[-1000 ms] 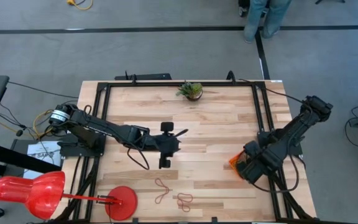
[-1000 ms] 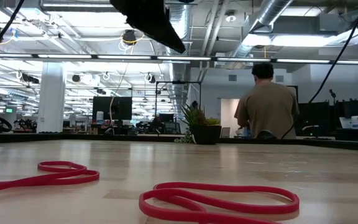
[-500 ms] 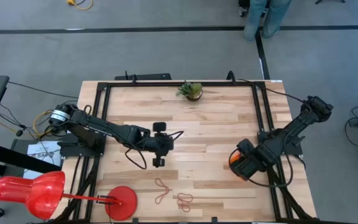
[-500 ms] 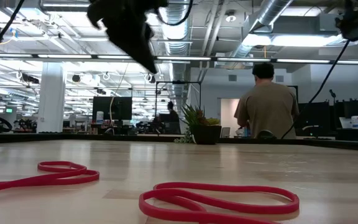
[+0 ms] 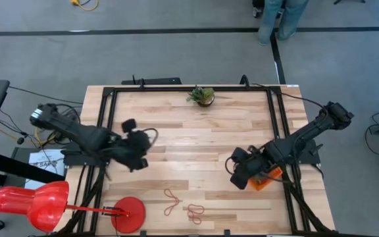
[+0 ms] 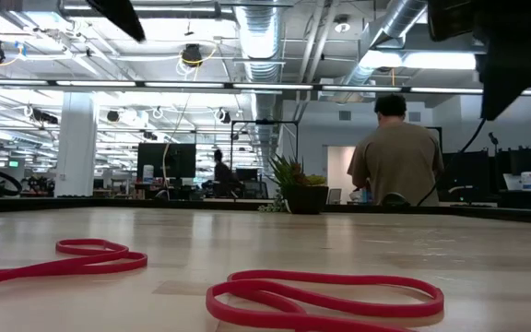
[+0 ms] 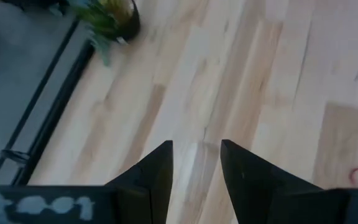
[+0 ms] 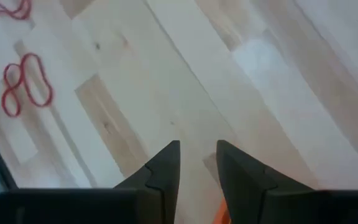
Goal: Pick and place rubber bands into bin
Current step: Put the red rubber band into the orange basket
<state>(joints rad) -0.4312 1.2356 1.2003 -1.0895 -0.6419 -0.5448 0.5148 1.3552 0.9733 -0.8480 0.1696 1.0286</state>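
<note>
Two red bands (image 5: 183, 205) lie loose on the bench near its front edge, side by side and just apart; in the low view they show as one loop (image 6: 325, 297) close to the camera and another (image 6: 90, 252) farther off, and the right wrist view catches one as a figure-eight (image 8: 25, 83). The bin (image 5: 268, 178) sits toward the right edge of the bench, mostly tucked under my right arm; I cannot see what is in it. My right gripper (image 5: 237, 174) hangs just beside the bin on its inner side, fingers a little apart with bare wood between them, holding nothing (image 8: 197, 163). My left gripper (image 5: 134, 146) is off by the left edge, also parted and empty (image 7: 196, 163), well apart from the bands. I judge I am between drops, with a fresh pick due. The next move, as I read it, calls for bringing one gripper over the nearer band, lowering until a fingertip straddles the strand flat on the wood, then pinching. These loops are thin and floppy, so a shallow approach may slide over them.
</note>
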